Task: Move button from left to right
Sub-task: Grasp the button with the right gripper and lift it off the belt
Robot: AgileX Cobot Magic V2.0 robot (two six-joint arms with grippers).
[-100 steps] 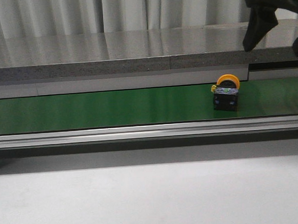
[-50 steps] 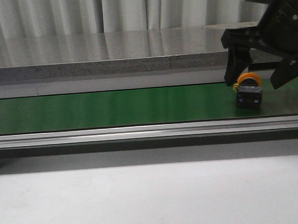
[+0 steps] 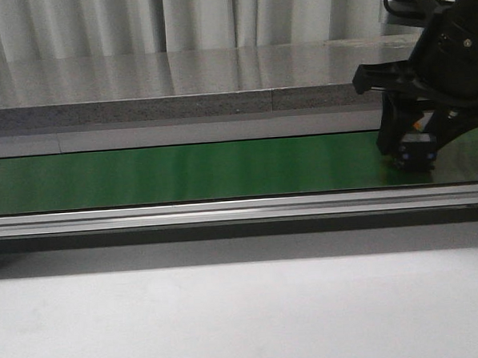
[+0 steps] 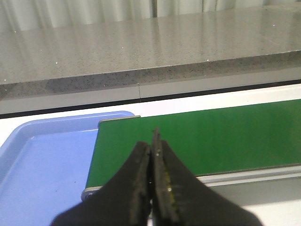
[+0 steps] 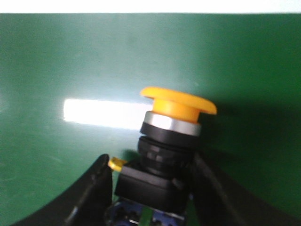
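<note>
The button [image 3: 416,150] lies on the green belt [image 3: 182,172] at its right end, mostly hidden behind my right gripper [image 3: 414,158]. In the right wrist view its yellow-orange cap [image 5: 178,106] points away from the black body, which sits between my right gripper's [image 5: 150,165] jaws. The jaws have closed on the body and grip it from both sides. My left gripper [image 4: 151,141] is shut and empty above the belt's left end [image 4: 211,136]. It is out of the front view.
A blue tray [image 4: 42,155] lies beside the belt's left end. A grey stone ledge [image 3: 178,86] runs behind the belt, with a curtain behind it. An aluminium rail [image 3: 225,210] edges the belt's front, and a white tabletop [image 3: 230,316] lies nearer.
The button has ridden the belt to the right. My right gripper has come down from above and its jaws have narrowed around the button.
</note>
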